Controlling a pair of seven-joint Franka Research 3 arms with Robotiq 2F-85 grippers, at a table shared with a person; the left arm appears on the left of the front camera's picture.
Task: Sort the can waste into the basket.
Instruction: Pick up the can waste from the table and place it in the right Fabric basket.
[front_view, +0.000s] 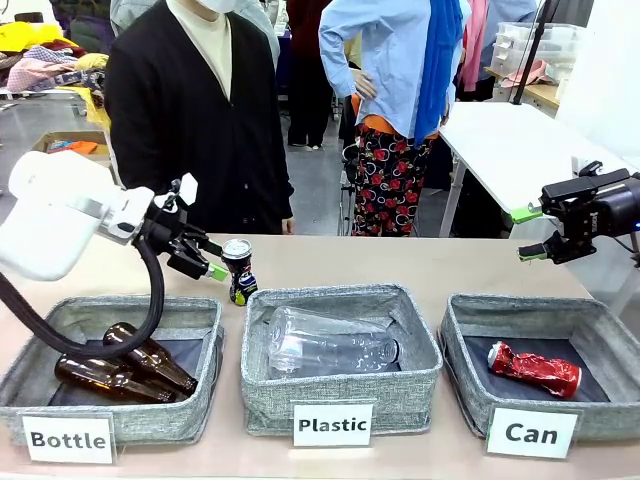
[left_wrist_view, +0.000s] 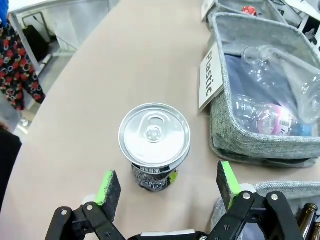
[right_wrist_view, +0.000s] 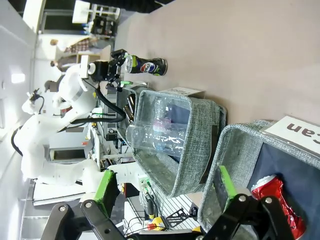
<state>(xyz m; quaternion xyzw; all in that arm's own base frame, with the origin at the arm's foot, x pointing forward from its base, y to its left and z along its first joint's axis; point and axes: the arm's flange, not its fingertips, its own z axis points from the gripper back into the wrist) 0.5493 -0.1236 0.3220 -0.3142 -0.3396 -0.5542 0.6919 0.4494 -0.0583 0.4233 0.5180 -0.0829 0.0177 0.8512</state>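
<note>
Wide-open left gripper (left_wrist_view: 167, 184) just beside the upright black drink can with a silver top (front_view: 238, 270).
It stands on the tan table (front_view: 400, 260) behind the grey fabric "Plastic" basket (front_view: 270, 400); the wrinkled red metal can (front_view: 533, 369) lies in the grey fabric basket labelled "Can" (front_view: 462, 400); the right gripper (front_view: 528, 233) hovers beyond, jaws wide.

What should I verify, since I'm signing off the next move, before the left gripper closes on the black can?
1. Left gripper open: ok.
2. Black can upright: ok.
3. Black can centred between the pads: ok sideways; depth cannot tell.
4. Can basket has room: ok, one red can inside.
5. Right gripper open, away from the black can: ok.
</note>
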